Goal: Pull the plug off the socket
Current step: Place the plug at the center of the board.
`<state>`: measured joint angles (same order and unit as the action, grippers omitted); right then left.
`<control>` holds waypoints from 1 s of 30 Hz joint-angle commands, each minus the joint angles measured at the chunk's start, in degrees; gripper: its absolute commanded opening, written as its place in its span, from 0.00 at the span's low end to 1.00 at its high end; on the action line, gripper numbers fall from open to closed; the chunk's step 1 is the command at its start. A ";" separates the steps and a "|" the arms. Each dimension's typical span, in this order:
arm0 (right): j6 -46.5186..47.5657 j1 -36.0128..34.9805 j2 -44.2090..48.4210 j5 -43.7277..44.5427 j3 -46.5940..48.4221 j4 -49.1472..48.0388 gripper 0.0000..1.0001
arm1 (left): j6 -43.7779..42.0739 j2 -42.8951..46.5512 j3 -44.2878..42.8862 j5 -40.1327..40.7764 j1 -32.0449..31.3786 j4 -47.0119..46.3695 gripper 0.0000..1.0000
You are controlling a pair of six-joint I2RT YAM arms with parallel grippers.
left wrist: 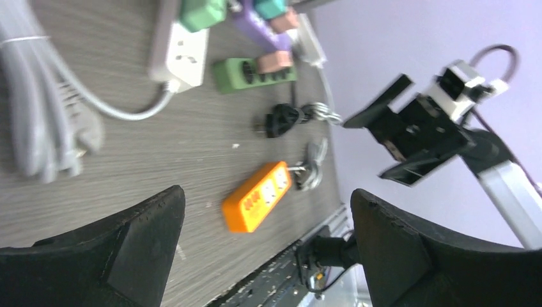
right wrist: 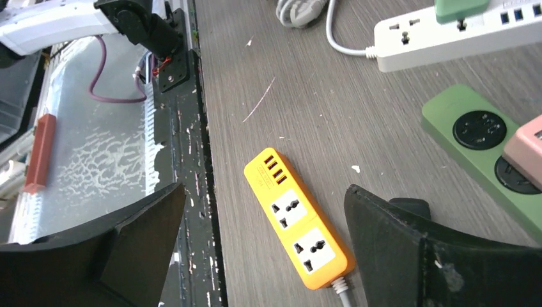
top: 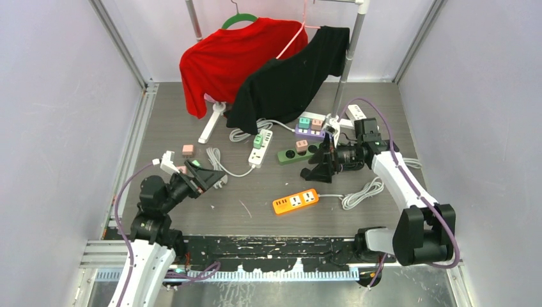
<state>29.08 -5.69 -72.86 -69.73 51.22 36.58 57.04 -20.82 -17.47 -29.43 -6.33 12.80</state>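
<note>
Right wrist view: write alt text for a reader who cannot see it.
An orange power strip, both sockets empty, lies on the grey table below the open right gripper. A green power strip with a pink plug sits to its right, and a white power strip with a green plug at the top edge.

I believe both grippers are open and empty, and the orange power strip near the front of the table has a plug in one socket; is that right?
Not quite: the right wrist view shows both sockets of the orange power strip empty. The left gripper and right gripper are indeed open and empty.
</note>
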 commanded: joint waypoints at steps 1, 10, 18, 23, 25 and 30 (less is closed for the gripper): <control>11.09 1.49 3.16 -5.84 1.94 4.78 1.00 | 4.38 6.40 0.83 -5.88 -2.60 -10.02 1.00; 21.69 2.62 2.50 -7.13 4.44 14.00 1.00 | 5.99 7.97 4.24 -1.96 -11.52 -17.96 1.00; 14.23 2.22 3.37 2.63 2.62 5.97 1.00 | -4.65 -4.00 5.21 9.75 -33.40 -26.48 0.97; 13.08 -0.67 5.45 10.53 -0.79 -0.14 1.00 | -19.26 -13.00 3.43 22.63 -46.60 -25.92 0.94; 17.52 -2.88 5.95 13.85 -2.17 -0.78 1.00 | -26.07 -17.36 3.44 26.00 -48.61 -27.18 0.93; 38.91 -8.36 4.50 16.40 -4.81 5.68 1.00 | -40.00 -23.90 6.51 31.65 -49.02 -35.96 0.93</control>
<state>50.65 -10.57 -68.51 -57.08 48.05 39.48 31.90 -42.22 -11.88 -6.44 -55.05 -11.90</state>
